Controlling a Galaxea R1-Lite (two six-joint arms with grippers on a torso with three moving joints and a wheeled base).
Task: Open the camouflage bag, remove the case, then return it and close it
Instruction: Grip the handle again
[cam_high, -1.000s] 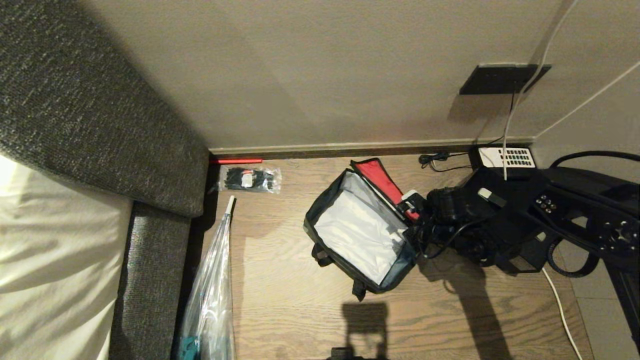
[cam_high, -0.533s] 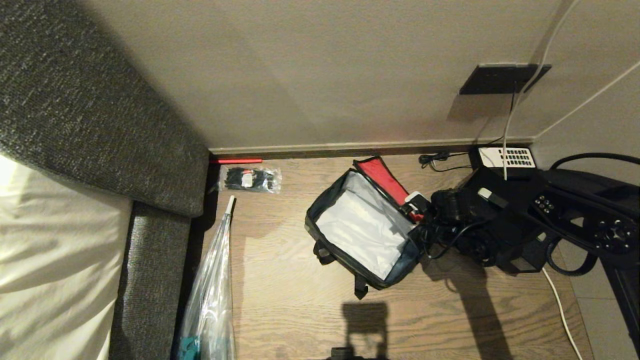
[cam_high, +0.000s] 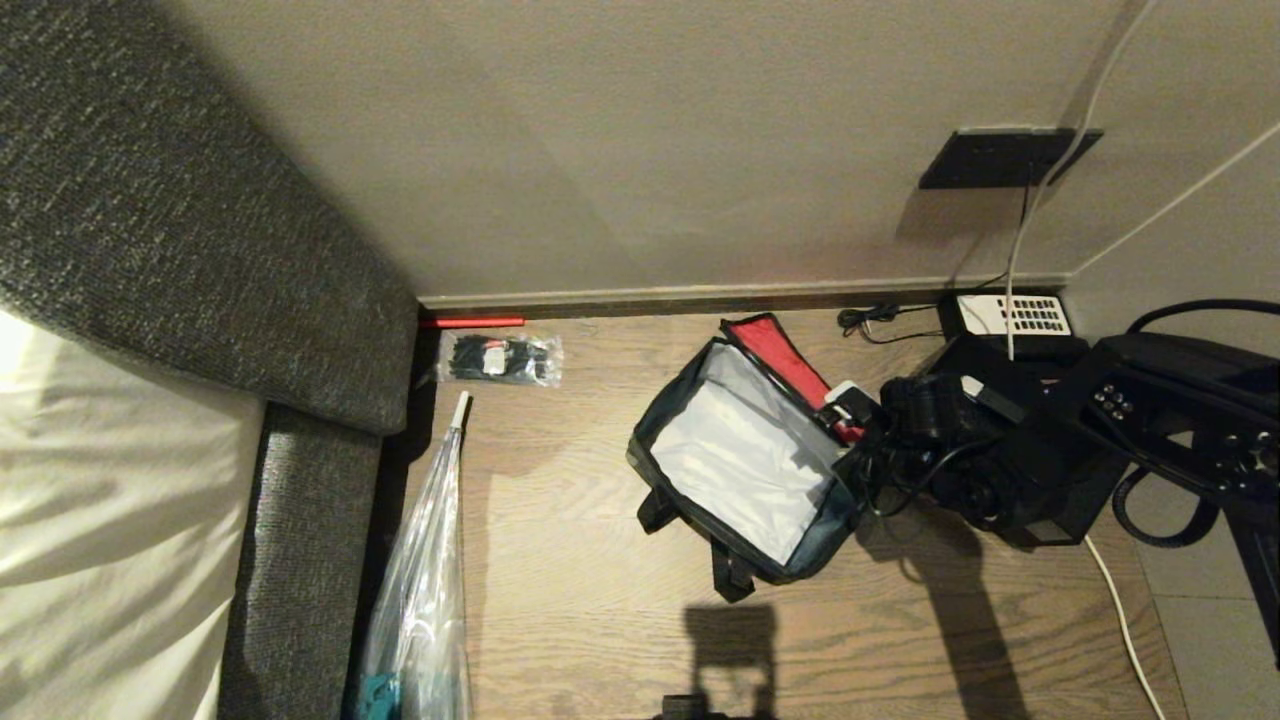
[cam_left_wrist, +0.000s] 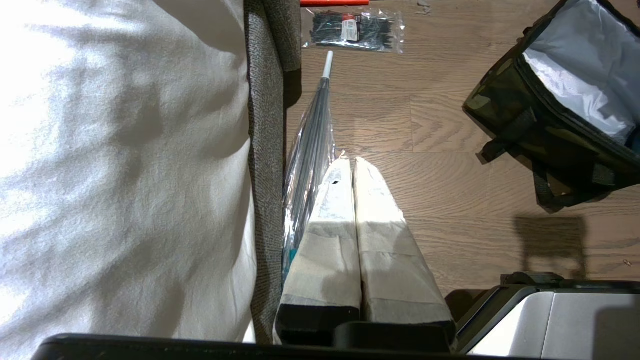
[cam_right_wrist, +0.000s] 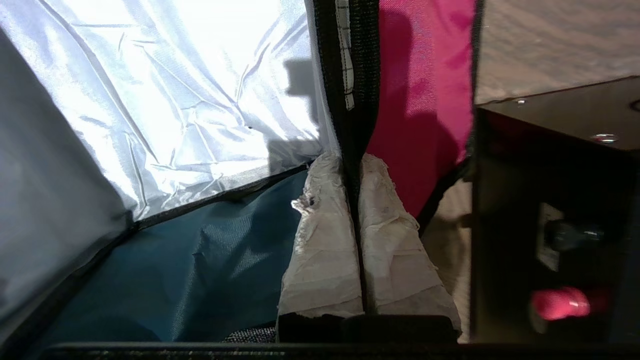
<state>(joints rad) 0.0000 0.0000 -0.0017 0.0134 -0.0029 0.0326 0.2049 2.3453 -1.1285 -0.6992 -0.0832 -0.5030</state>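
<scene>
Sofa (cam_high: 150, 250) fills the left, a folded clear umbrella lying on the wood floor (cam_high: 560, 600) beside it. Left gripper (cam_left_wrist: 352, 165), fingers pressed together on nothing, hangs near that umbrella. Right of centre the camouflage bag (cam_high: 745, 470) lies open, silvery lining showing. Right gripper (cam_right_wrist: 352, 167) pinches its rim beside the red lid (cam_high: 785, 360); the black case (cam_right_wrist: 550, 200) sits just right.

Camouflage bag (cam_left_wrist: 520, 115) — matt woven cloth; inner lining (cam_high: 750, 465) crinkled, silvery, slightly glossy; lid lining (cam_right_wrist: 425, 100) red fabric. Floor (cam_high: 560, 600) — grained wood, smooth. Sofa (cam_high: 150, 220) coarse weave. Clear plastic umbrella (cam_high: 420, 600) glossy.
</scene>
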